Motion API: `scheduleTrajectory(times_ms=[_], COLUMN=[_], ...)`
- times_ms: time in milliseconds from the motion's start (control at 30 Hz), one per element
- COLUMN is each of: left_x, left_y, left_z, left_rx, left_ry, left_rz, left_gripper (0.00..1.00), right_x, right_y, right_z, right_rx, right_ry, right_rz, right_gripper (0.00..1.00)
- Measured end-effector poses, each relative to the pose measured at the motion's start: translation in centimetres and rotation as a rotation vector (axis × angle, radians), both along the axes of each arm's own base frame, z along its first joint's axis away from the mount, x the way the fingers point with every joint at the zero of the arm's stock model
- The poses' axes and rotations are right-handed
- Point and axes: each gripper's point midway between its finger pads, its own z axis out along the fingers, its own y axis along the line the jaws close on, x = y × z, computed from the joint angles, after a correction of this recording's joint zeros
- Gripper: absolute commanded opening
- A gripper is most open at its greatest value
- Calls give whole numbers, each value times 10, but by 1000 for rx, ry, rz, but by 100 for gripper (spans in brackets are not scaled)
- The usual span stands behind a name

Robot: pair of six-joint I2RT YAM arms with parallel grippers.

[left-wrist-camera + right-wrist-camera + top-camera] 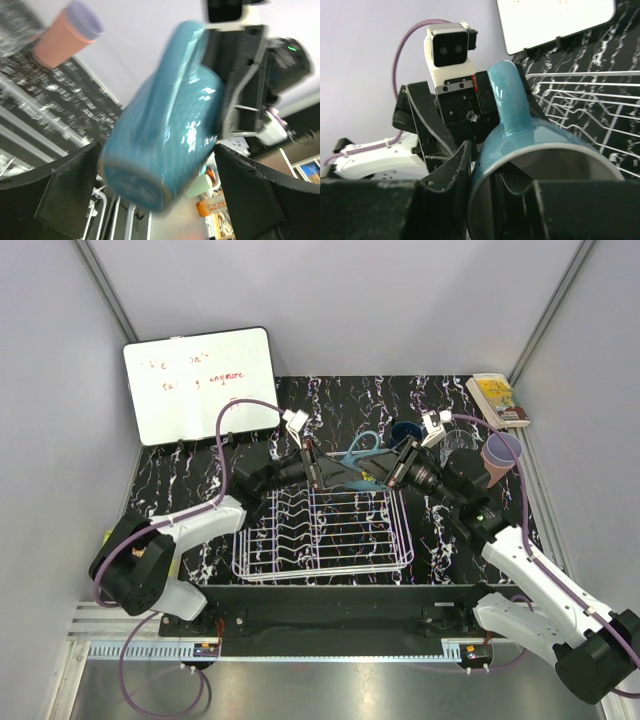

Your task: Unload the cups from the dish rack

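Midair, both tools are meeting on the teal cup (363, 447) above the dish rack's (325, 540) far edge.
The right tool (386, 472) is pinching its rim; the left tool (340, 472) is straddling its body, grip unclear.

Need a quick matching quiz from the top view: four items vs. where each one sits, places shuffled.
Things:
1. teal mug
2. whiteboard
3. book
4. pink cup

Places:
A. far right corner
B. lifted, over the far edge of the dish rack
C. far left corner
D. standing upright, right of the rack

Pairs: 1-B, 2-C, 3-A, 4-D
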Motion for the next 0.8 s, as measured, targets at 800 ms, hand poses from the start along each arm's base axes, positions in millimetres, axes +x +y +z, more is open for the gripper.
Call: scheduleTrajectory(times_ms=[800], left_x=[71], left_y=[81], left_z=[-73], left_rx=[423], left_ry=[222], left_rz=[489], left_gripper=[99], right_x=[102], right_y=[-27], right_z=[20], right_rx=[-461], right_ry=[-14], right_rz=[-341], right_gripper=[0])
